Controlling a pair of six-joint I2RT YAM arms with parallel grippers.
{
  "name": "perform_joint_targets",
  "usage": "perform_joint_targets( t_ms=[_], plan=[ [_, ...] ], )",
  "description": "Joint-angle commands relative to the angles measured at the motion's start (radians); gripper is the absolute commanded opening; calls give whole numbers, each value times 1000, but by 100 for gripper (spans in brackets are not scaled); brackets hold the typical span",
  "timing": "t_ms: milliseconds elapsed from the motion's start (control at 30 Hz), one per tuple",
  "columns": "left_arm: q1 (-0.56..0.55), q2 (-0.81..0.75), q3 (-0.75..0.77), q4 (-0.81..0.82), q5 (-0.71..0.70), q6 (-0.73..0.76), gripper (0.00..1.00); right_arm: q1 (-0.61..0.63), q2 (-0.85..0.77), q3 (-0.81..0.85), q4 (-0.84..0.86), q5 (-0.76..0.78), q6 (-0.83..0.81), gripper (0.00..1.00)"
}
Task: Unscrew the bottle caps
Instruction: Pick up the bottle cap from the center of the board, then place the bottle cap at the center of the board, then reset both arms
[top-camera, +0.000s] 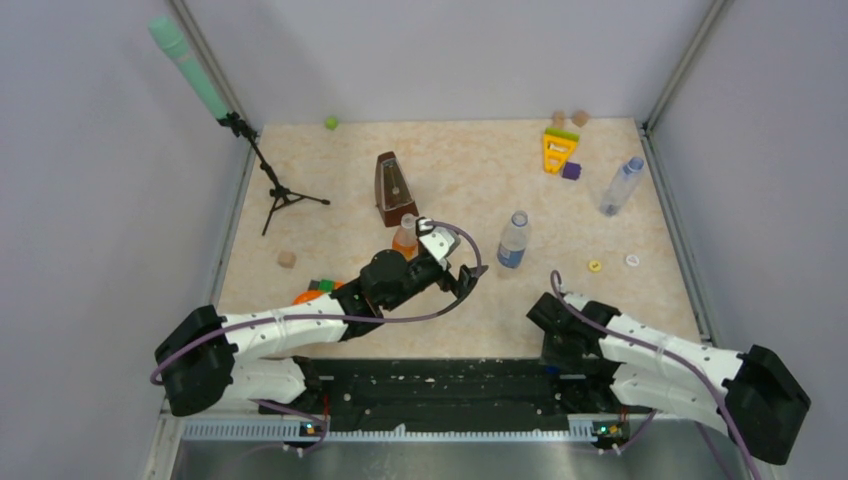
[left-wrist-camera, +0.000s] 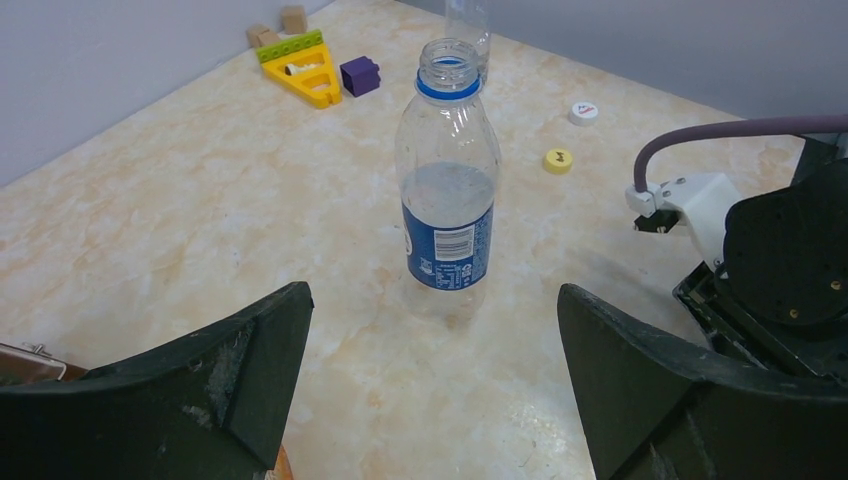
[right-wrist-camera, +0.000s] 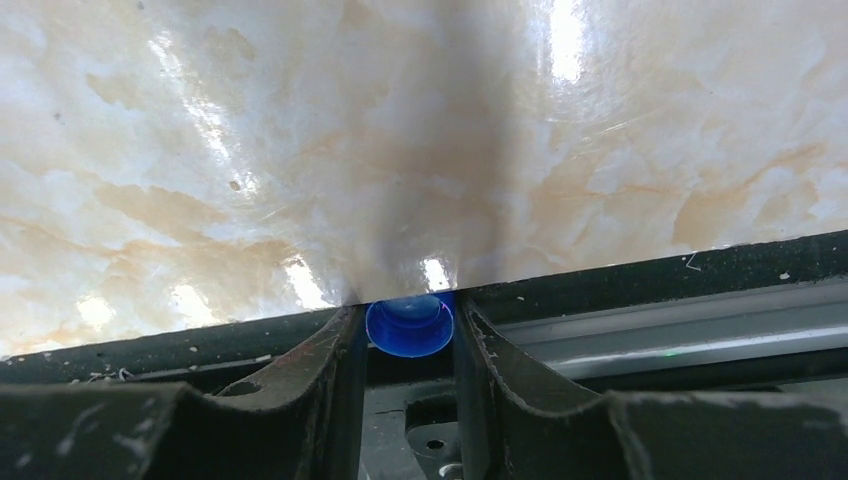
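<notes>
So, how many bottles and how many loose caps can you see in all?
Bottles: 3 (unlabelled bottle, blue-label bottle, orange bottle)
Caps: 3 (yellow cap, white cap, blue cap)
Total: 6

A robotics lab test cell: a white left arm (top-camera: 290, 335) and right arm (top-camera: 660, 360) sit bolted to a black rail (top-camera: 450, 385) at the edge of a marble-patterned table (top-camera: 330, 210), boxed in by plain grey walls (top-camera: 450, 50) and aluminium frame posts (top-camera: 690, 60). A foam-capped microphone (top-camera: 188, 68) on a tripod (top-camera: 283, 195), a metronome (top-camera: 396, 187), toy blocks (top-camera: 558, 148) and a clear plastic bottle (top-camera: 513, 240) stand as props.
</notes>
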Motion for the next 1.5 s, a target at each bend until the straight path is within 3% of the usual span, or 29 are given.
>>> perform_joint_targets(
  t_ms=[0, 200, 267, 467, 600, 633, 700, 733, 1000, 1133, 1267, 1400, 1467],
  plan=[
    [3, 3, 31, 20, -15, 20, 98, 18, -71, 64, -12, 11, -49, 17],
    [3, 2, 37, 18, -34, 35, 98, 19, -192, 153, -75, -3, -59, 15],
    [3, 2, 38, 16, -55, 36, 98, 18, -167, 181, -57, 35, -70, 20],
    [5, -15, 37, 4, -133, 1, 98, -2, 189, 228, 168, 130, -113, 24],
    [8, -47, 43, -38, -134, 0, 98, -24, 292, 253, 241, 121, -158, 26],
    [8, -54, 44, -47, -132, -15, 98, -25, 280, 244, 263, 119, -170, 30],
    [9, -62, 38, -40, -130, -27, 98, -33, 243, 221, 300, 124, -183, 52],
    [8, -64, 37, -43, -127, -26, 98, -42, 227, 213, 306, 124, -192, 59],
    [8, -94, 67, -90, -132, -30, 98, -86, 74, 296, 167, 169, -232, 66],
    [8, -178, 137, -206, -127, -20, 98, -90, -72, 431, 52, 316, -255, 67],
    [28, -262, 185, -242, -171, 46, 98, -101, -121, 581, -13, 462, -334, 71],
    [163, -243, 321, -426, -135, -39, 98, -149, -99, 694, 20, 598, -484, 75],
    [264, -228, 367, -486, -96, -105, 98, -245, -77, 729, 130, 531, -609, 75]
  ],
)
